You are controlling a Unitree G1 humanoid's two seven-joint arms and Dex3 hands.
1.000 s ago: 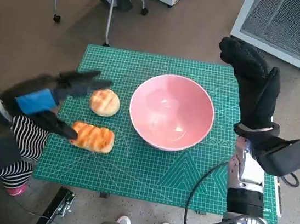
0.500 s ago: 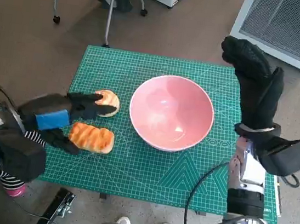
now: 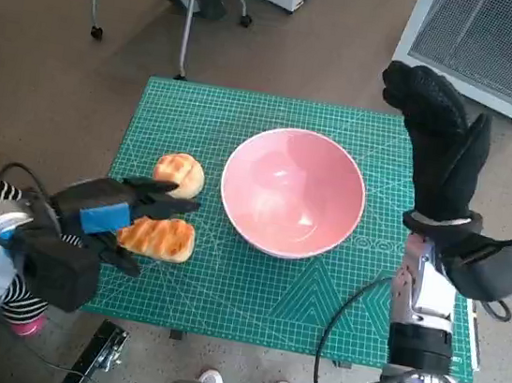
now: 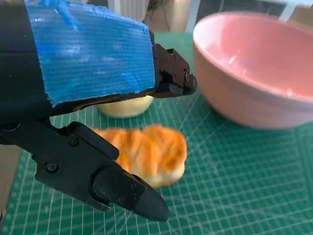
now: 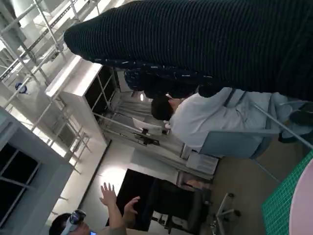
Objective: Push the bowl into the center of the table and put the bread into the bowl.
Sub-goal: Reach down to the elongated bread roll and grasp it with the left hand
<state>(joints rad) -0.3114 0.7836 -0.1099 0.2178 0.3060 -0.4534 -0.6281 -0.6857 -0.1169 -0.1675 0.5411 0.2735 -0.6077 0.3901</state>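
A green cutting mat printed with a white grid covers the table, which stands on a brown floor. The pink bowl sits near the mat's middle. Beside it lie a round bun and a striped, elongated bread. The left robot hand hovers over the striped bread, fingers spread wide on either side, holding nothing. The right robot hand is raised beyond the bowl, fingers extended, empty. A white grilled unit and chair legs stand behind.
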